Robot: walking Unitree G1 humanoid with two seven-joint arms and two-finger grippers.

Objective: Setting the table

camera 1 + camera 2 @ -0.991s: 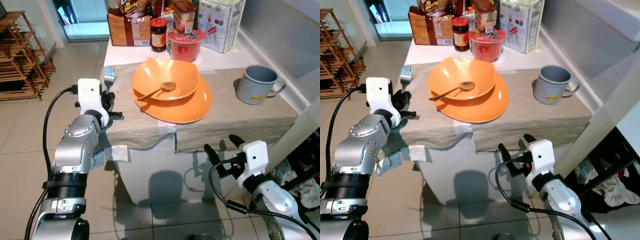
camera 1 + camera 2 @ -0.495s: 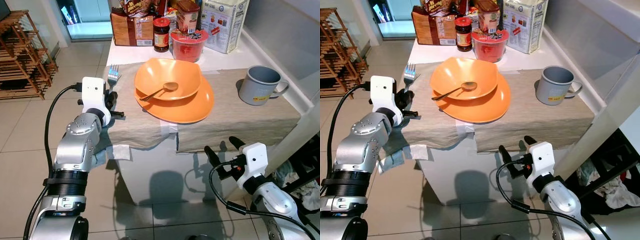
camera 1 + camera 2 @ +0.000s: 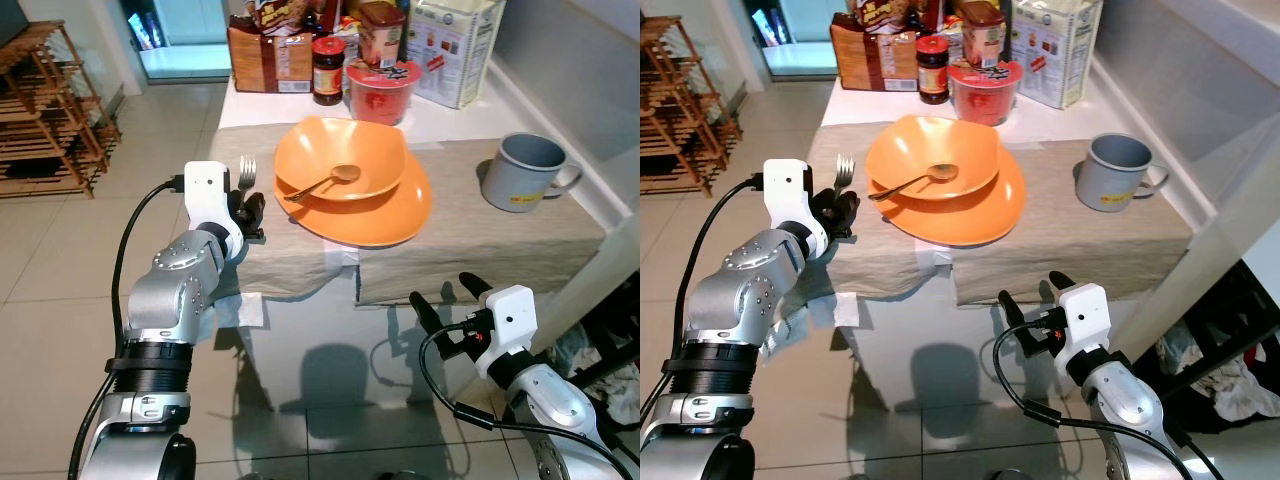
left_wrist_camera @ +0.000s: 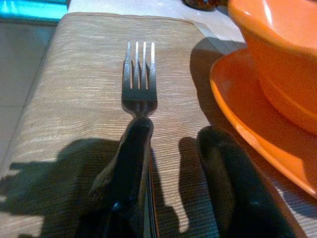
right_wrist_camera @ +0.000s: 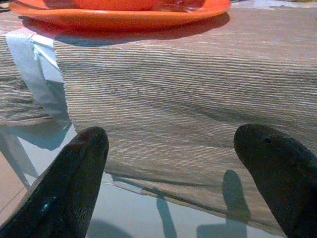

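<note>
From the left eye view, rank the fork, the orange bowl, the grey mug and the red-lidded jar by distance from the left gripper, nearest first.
1. fork: at the left gripper, on the placemat, left of the plate.
2. orange bowl: just right of the fork, stacked on the orange plate.
3. red-lidded jar: at the back of the table.
4. grey mug: far right end of the table.
</note>
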